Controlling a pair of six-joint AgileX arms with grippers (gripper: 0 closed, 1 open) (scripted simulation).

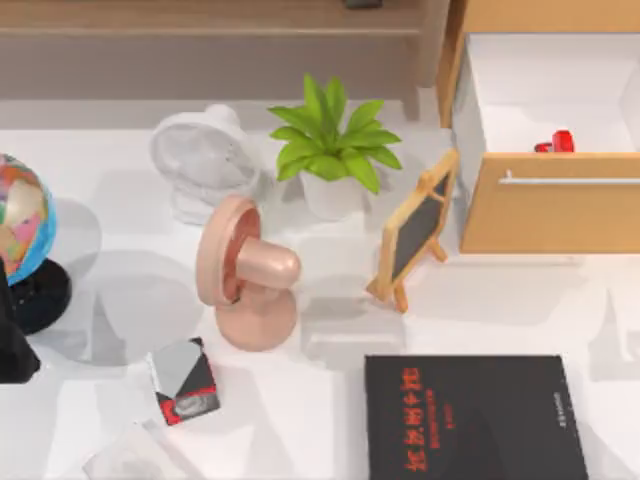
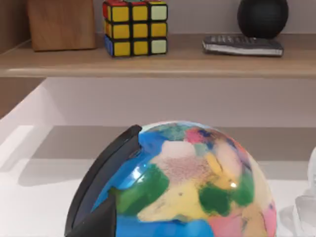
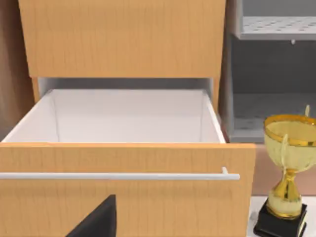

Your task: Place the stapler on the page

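The red stapler [image 1: 553,142] lies inside the open wooden drawer [image 1: 548,200] at the back right, tight against the drawer's front panel. The page [image 1: 475,415], a flat black rectangle with a column of red characters, lies at the table's front right. My left arm [image 1: 12,335] is a dark shape at the table's left edge beside the globe, and a dark part of my left gripper [image 2: 96,219] sits close in front of the globe. A dark part of my right gripper [image 3: 96,222] faces the drawer front [image 3: 123,192], outside the drawer.
A globe [image 1: 22,215], a white fan [image 1: 205,155], a pink fan [image 1: 245,275], a potted plant [image 1: 330,145] and a small chalkboard [image 1: 415,230] stand mid-table. A red-black-grey cube [image 1: 185,380] and a pale sheet [image 1: 130,460] lie front left. A gold trophy [image 3: 289,168] stands beside the drawer.
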